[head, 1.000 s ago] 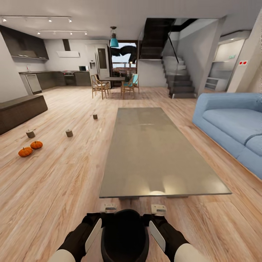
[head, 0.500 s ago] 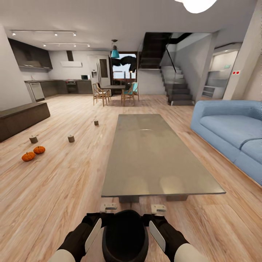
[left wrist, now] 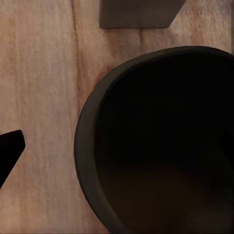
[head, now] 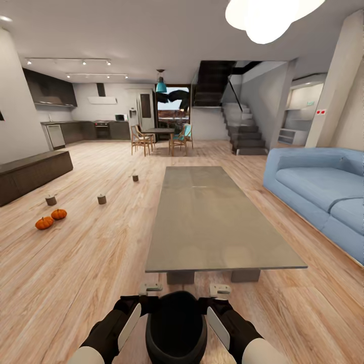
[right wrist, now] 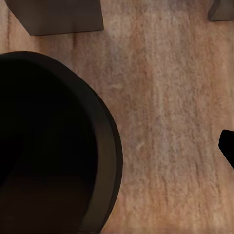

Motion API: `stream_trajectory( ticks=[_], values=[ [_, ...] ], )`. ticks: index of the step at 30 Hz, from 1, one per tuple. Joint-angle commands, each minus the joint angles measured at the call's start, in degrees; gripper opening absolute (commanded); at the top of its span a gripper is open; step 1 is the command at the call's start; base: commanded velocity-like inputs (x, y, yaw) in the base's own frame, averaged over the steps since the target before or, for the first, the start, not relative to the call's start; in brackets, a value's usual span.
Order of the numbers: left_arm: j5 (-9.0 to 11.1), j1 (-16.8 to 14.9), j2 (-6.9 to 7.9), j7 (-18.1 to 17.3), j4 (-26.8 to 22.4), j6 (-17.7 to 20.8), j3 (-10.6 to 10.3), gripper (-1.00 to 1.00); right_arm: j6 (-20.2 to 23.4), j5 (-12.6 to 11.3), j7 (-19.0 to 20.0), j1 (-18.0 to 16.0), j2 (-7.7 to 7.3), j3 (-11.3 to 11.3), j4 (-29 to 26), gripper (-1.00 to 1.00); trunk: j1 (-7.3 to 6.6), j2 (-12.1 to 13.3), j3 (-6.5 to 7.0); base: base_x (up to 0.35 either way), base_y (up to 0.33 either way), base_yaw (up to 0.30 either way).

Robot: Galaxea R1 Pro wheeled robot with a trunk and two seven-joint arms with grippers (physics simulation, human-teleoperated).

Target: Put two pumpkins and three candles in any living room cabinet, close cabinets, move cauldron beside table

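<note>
The black cauldron (head: 176,328) sits low in front of me, between my two arms and just short of the grey coffee table (head: 212,217). My left gripper (head: 150,290) and right gripper (head: 220,291) flank its rim (left wrist: 87,146). Each wrist view shows one dark fingertip (left wrist: 9,148) (right wrist: 227,144) standing apart from the rim, and both grippers look open. On the floor at the left lie two orange pumpkins (head: 44,223) (head: 58,214) and three small candles (head: 50,200) (head: 101,199) (head: 135,178). The low dark-brown cabinet (head: 30,172) stands shut against the left wall.
A blue sofa (head: 323,187) runs along the right. The table's block legs (head: 180,277) (head: 245,275) stand just beyond the cauldron. Far back are dining chairs (head: 141,139), the grey kitchen and a staircase (head: 242,131). Wood floor spreads wide to the left.
The whole view has swung upward, bringing a ceiling lamp into the picture. My arms and the cauldron keep the same place in the picture, and the cauldron looks slightly smaller.
</note>
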Motion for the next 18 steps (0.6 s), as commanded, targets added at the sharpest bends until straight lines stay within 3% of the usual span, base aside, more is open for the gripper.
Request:
stream_trajectory(
  ticks=[1,10,18],
  values=[
    [0.59,-0.02,0.03,0.43,-0.09,0.25,-0.18,1.00,0.27,-0.31,-0.42,-0.03,0.00,0.23,-0.07,1.00,-0.24,0.39,0.12,-0.014,0.003,0.000],
    [0.59,-0.02,-0.03,0.43,-0.11,0.25,-0.18,1.00,0.18,-0.67,-0.09,-0.03,0.00,0.19,-0.55,1.00,-2.22,4.00,1.74,-0.009,0.001,0.000],
    [0.59,-0.02,0.02,0.43,-0.15,0.25,-0.18,1.00,1.00,-1.00,0.29,-0.03,0.00,0.10,-3.21,1.00,-3.98,7.21,3.18,-0.127,0.027,0.000]
  ],
)
